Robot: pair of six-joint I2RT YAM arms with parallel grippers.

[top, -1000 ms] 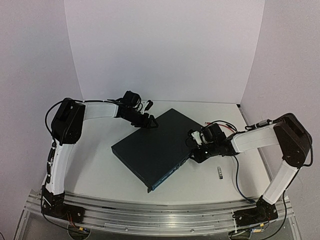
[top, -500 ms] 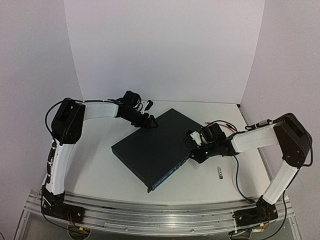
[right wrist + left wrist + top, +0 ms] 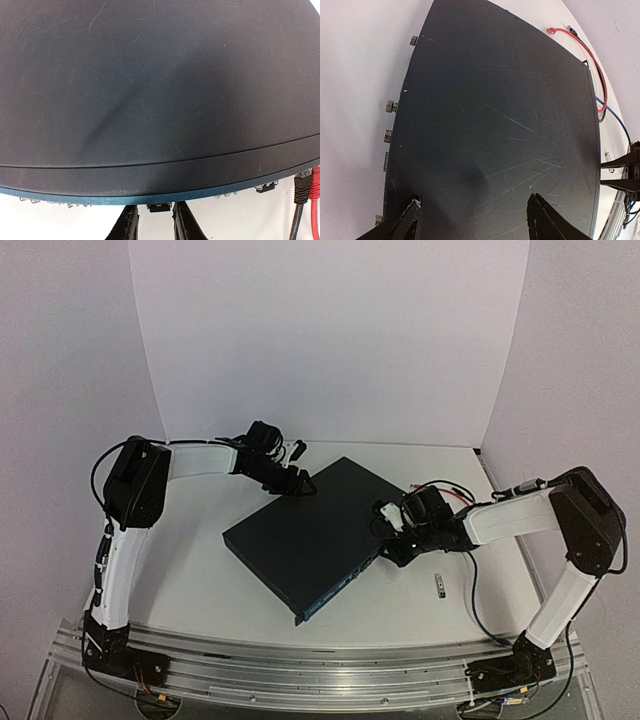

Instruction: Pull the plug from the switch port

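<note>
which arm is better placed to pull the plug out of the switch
Right: the right pincer sits at the switch's socket face, a finger on each side of a dark plug. The left pincer is open over the switch's top, away from that face.

Soft, even overhead light washed the white worktop (image 3: 200,580) with faint shadows, while both wrist views bowed strongly at their edges and the dark switch (image 3: 150,75) lid carried a dull sheen.

Barely anything differs: the right arm's black elbow housing (image 3: 588,518) has edged a touch toward 3 o'clock; no other shift is visible.
</note>
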